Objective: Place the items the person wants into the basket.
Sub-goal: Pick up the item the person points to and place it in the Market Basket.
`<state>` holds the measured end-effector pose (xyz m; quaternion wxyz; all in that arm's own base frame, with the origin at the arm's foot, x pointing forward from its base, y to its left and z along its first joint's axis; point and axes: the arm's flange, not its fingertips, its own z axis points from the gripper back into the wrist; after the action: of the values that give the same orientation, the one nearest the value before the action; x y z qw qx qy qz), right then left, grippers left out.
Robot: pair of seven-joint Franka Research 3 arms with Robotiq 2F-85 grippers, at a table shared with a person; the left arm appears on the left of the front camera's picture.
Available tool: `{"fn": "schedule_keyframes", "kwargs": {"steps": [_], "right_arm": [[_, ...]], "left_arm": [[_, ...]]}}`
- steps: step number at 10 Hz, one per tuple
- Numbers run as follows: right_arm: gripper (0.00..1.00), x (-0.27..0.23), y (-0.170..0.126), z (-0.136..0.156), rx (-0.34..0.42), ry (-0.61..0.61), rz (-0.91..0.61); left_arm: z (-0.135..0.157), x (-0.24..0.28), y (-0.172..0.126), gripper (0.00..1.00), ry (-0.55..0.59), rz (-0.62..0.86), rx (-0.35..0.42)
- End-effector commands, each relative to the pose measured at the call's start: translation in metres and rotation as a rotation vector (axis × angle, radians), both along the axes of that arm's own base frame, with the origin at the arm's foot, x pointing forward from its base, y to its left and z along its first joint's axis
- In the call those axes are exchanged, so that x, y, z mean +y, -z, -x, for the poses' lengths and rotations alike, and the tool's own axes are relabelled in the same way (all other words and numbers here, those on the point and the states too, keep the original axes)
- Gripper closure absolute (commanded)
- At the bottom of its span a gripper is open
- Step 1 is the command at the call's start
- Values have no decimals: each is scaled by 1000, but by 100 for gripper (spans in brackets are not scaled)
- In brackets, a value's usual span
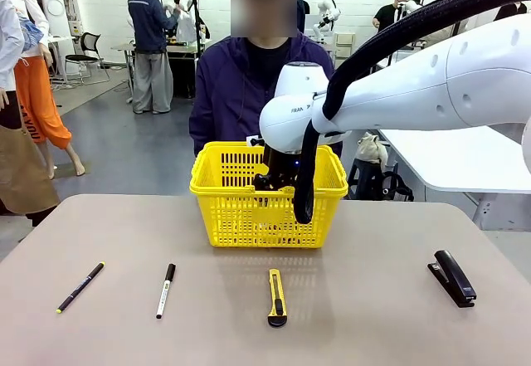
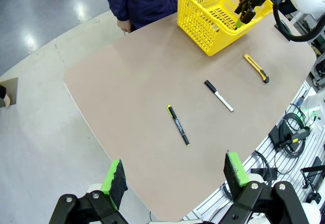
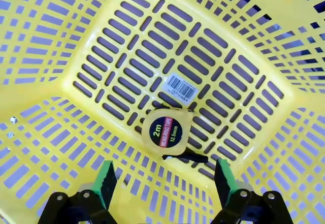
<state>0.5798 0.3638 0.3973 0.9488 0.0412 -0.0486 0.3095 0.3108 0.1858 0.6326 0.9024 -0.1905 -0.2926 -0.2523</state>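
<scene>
Right gripper [image 3: 165, 183] inside the bright yellow slotted plastic shopping basket [image 3: 61, 46], jaws spread wide and empty. The left gripper [image 2: 175, 176], equally wide and empty, hangs high above the near edge of the beige table [image 1: 373, 316].

Hazards, as judged:
- **Snagging on the way out:** the right fingers stand deep between the mesh walls. A tilted or sideways exit could hook a pad in a slot or under the rim, and then drag or tip the light basket.
- **Wrong item next:** the white-barrelled marker with black cap [image 1: 166, 290] lies on the table between the thin black pen with yellow-green tip [image 1: 80, 287] and the yellow-and-black utility knife [image 1: 277, 297]. A poorly aimed reach could take the slender pen instead.
- **Rolling:** the marker's round barrel may roll away under an off-centre pinch.

The small round yellow tape measure [image 3: 167, 131] rests flat on the basket floor, just below a white barcode sticker. Its label reads "2m" and faces up, and its black strap [image 3: 185, 156] trails towards the fingers. It is free of both pads. The person in the dark navy-purple jacket [image 1: 241, 84] stands directly behind the basket.
</scene>
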Motion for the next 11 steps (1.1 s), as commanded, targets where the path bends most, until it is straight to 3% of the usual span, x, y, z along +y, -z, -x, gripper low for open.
{"fn": "schedule_keyframes", "kwargs": {"steps": [1, 5, 7, 9, 11], "right_arm": [[0, 1, 0, -5, 1, -17, 16], [0, 0, -15, -6, -18, 3, 8], [0, -7, -92, 11, -116, 51, 7], [0, -31, -181, 55, -209, 104, 65], [0, -65, -238, 109, -257, 157, 78]], "left_arm": [[1, 1, 0, 0, 12, 13, -9], [1, 1, 0, 0, 12, 13, -9], [1, 1, 0, 0, 12, 13, -9], [1, 1, 0, 0, 12, 13, -9], [1, 1, 0, 0, 12, 13, -9]]}}
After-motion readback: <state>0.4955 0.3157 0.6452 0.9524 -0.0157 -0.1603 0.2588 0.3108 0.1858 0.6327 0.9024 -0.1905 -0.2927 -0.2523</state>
